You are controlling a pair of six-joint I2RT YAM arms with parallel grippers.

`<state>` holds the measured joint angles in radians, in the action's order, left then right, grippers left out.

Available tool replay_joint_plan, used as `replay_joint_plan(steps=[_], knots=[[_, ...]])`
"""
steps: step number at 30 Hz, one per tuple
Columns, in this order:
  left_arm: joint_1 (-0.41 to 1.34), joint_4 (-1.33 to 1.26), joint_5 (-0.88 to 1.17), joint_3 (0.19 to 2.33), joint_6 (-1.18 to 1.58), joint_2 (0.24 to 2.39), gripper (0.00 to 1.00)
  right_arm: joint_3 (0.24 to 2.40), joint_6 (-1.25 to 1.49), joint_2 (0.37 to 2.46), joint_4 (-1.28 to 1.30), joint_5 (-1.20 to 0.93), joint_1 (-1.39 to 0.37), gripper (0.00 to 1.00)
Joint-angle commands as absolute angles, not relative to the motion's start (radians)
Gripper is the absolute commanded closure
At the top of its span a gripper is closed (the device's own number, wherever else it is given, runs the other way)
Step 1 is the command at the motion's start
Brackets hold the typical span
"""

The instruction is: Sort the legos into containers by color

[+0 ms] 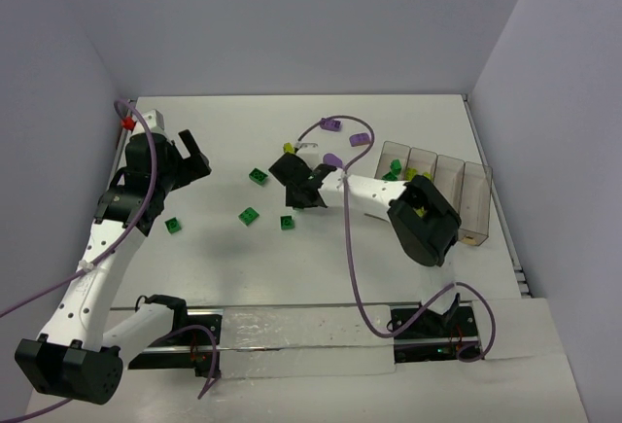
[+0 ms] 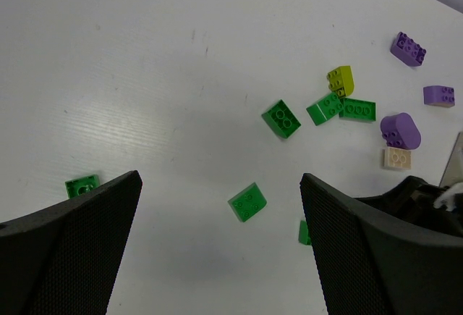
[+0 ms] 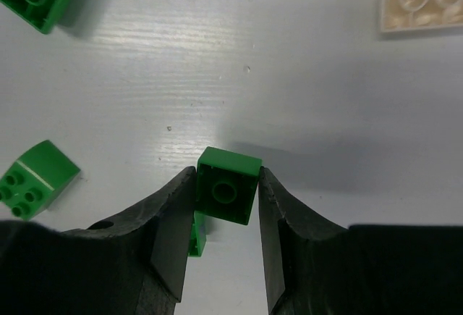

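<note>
Right wrist view: the green brick (image 3: 228,193) sits between the pads of the right gripper (image 3: 227,177), clamped by its two flat sides. It is near mid-table, well apart from the bins (image 1: 476,185). Judged light, rigid and slick-walled; a square hold across the sides suits. The left gripper (image 2: 221,181) gapes wide, empty.
</note>
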<state>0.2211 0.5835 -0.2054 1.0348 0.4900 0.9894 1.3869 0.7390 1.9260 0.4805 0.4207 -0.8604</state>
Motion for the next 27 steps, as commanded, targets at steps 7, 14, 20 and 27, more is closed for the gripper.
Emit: replay_joint_plan(steps=[7, 14, 20, 27], knots=[[0.225, 0.570, -0.208, 1.055, 0.475, 0.968, 0.01, 1.278, 0.667, 1.568, 0.476, 0.552, -0.643, 0.72], [0.224, 0.560, -0.194, 1.061, 0.477, 0.990, 0.01, 1.137, 0.646, 1.472, 0.448, 0.556, -0.448, 0.72], [0.224, 0.559, -0.193, 1.060, 0.476, 0.990, 0.01, 1.039, 0.655, 1.463, 0.410, 0.554, -0.380, 0.68], [0.225, 0.563, -0.194, 1.062, 0.477, 0.989, 0.01, 1.001, 0.662, 1.471, 0.407, 0.574, -0.380, 0.37]])
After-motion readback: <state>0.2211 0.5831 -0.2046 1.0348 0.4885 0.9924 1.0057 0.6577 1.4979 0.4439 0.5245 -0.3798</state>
